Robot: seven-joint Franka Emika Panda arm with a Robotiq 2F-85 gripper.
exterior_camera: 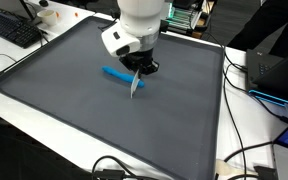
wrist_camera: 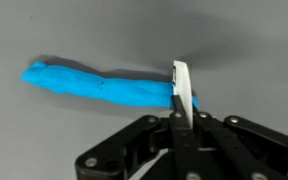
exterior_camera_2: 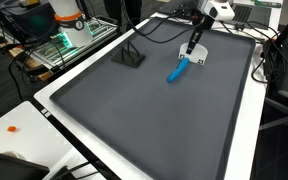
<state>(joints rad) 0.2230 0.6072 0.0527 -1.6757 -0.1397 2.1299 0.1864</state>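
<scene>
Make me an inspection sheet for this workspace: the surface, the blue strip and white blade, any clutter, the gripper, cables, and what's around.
Surface: dark grey mat lying flat on a white table.
Job's things: blue strip lying flat on the mat; white blade upright at one end of the strip, and whether they touch cannot be told.
Clutter: black stand on the mat; small orange bit on the table.
Grippers: gripper shut on the white blade, pointing down over the mat.
Cables: black cables loose on the table beside the mat.
Surroundings: keyboard and laptop on the table outside the mat.
</scene>
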